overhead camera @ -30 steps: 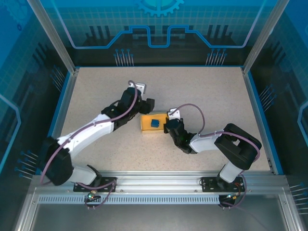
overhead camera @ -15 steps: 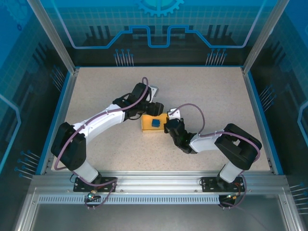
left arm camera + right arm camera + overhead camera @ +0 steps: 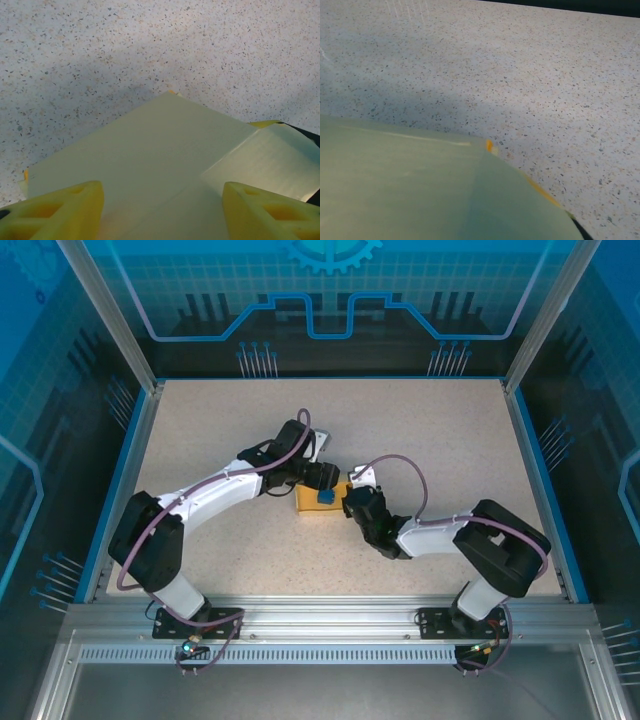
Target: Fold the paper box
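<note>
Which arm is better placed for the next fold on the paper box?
Probably left: the left gripper is open astride a flap of the paper box, ready to press it; the right gripper sits at its right side, seemingly bracing.

Seen from above, the paper box [image 3: 312, 506] lay partly hidden. The left gripper [image 3: 322, 480] covered its far edge and the right gripper [image 3: 350, 504] covered its right end. The fingers of both were tucked beneath their own housings, so the right one's hold could not be told. A blue cube [image 3: 325, 496] was too small to say whether it sat on the box or inside it. At the left wrist, both yellow fingers [image 3: 55, 212] were cut off by the lower edge, and the box ran out of frame below and to the right. At the right wrist the box was blurred and cropped at left and bottom.
</note>
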You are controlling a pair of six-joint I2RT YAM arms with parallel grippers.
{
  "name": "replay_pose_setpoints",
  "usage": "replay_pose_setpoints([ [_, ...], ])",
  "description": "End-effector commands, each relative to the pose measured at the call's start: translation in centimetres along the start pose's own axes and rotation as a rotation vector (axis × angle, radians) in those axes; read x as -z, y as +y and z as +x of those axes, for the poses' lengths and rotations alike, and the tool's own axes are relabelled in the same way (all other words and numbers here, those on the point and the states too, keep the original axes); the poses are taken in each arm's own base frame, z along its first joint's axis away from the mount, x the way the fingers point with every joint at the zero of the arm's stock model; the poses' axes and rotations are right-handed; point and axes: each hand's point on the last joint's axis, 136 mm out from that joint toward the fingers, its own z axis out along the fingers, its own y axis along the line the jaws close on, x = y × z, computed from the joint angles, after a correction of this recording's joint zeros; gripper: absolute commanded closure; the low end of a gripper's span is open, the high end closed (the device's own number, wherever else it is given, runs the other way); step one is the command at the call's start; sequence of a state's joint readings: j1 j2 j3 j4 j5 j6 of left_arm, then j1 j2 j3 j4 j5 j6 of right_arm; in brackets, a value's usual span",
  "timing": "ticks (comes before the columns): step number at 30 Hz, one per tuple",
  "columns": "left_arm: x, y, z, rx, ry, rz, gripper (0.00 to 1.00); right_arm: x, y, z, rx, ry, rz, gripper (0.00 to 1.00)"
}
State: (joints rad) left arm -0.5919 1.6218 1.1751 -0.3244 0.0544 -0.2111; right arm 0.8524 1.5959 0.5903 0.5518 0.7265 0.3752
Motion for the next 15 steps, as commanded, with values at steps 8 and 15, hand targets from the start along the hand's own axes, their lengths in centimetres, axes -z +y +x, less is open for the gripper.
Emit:
replay_pose_setpoints([
  [8, -1.3, -0.6, 1.7, 0.012, 0.040, 0.009, 0.35, 3.4, 0.0, 0.8, 0.064, 0.024, -0.019, 0.67],
  [15, -1.5, -0.9, 2.4, -0.004, 0.024, -0.005, 0.35, 7.5, -1.5, 0.1, 0.105, 0.023, -0.066, 0.62],
])
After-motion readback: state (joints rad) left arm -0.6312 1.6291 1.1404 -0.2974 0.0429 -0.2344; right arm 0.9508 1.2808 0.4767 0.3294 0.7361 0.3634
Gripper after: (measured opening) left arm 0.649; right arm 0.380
